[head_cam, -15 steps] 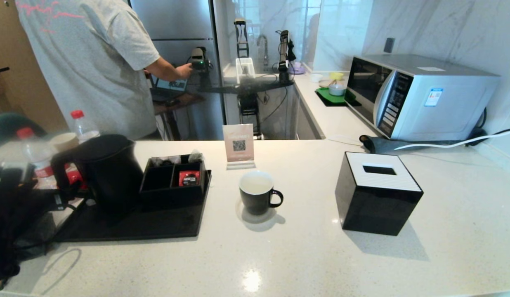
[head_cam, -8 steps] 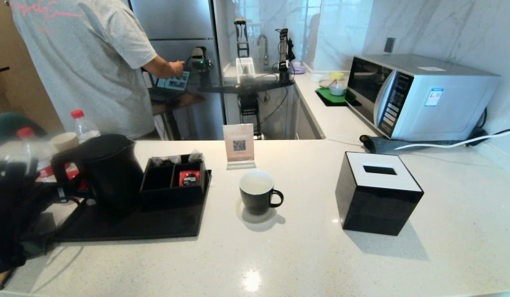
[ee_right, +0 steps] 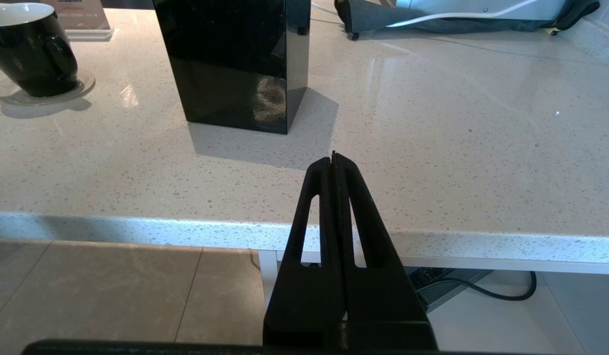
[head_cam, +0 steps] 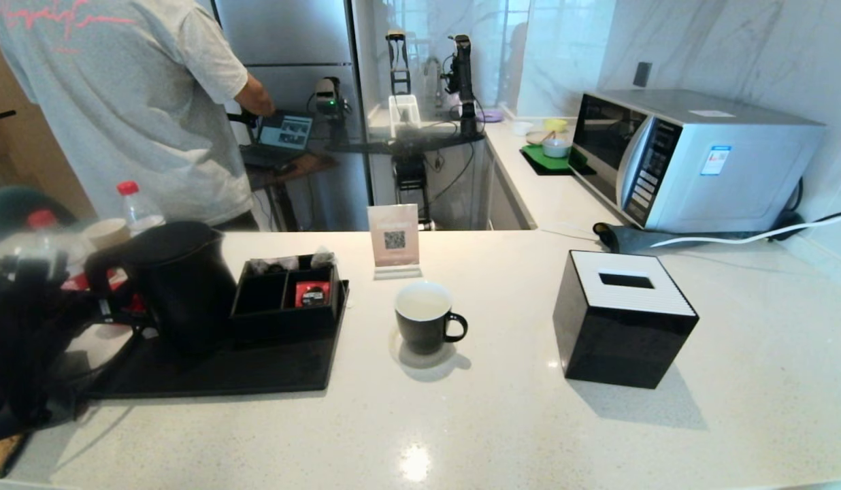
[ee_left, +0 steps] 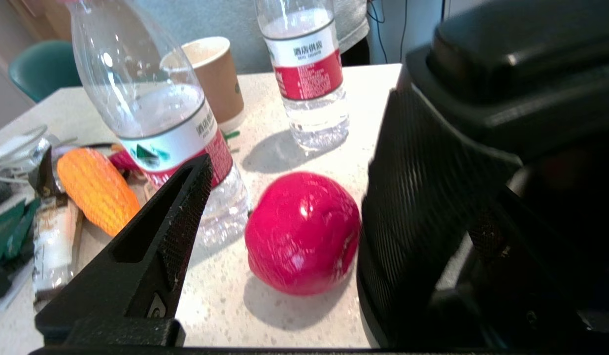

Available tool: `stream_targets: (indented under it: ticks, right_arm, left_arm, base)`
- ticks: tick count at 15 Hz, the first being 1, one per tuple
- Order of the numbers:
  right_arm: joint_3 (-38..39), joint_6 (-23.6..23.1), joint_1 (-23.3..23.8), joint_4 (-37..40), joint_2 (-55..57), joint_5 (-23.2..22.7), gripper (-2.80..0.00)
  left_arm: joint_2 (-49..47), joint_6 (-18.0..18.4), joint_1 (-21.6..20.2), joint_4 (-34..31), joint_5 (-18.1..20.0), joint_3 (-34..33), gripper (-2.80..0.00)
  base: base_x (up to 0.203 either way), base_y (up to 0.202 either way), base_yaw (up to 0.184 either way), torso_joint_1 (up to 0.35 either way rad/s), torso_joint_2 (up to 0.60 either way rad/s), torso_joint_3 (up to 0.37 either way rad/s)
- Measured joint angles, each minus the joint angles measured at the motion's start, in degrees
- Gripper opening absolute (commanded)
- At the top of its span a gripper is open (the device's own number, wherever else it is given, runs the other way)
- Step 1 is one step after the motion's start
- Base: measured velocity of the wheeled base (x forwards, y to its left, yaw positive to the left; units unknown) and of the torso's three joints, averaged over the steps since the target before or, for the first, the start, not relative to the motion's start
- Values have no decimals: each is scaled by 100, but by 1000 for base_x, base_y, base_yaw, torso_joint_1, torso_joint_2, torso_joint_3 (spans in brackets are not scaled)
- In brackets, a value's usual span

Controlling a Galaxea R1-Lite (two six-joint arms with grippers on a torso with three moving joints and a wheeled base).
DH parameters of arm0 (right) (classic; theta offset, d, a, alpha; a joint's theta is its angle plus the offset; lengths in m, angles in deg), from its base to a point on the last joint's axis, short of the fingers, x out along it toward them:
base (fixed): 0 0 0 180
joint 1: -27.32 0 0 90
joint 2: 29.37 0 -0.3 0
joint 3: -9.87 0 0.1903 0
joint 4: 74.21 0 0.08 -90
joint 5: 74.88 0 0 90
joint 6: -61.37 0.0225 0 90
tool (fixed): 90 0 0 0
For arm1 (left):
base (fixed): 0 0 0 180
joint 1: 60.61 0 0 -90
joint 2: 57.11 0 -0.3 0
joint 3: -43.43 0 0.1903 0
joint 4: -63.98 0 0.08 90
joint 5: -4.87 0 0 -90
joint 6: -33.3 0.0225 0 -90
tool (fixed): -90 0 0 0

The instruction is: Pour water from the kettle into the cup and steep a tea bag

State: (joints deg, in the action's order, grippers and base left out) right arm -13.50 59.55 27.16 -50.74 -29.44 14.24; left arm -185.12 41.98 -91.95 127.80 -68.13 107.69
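Kettle matte black, upright on tray; left claw spread wide beside handle, holding nothing.

The left gripper is showing only partly: the kettle is covering one finger, so whether it is touching the handle is not showing. In the head view, the left arm is running off the left edge. The tea bag is appearing too small to make out. The right gripper is sitting outside the head view.
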Motion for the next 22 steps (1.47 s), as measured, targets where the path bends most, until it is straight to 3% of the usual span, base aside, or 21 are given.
stream_targets:
  ticks: [22]
  right_arm:
    - [0, 0, 0, 0, 0, 2, -280]
  left_arm:
    - [-107, -37, 200, 2, 0, 657, 0]
  base:
    - [0, 0, 0, 0, 0, 0]
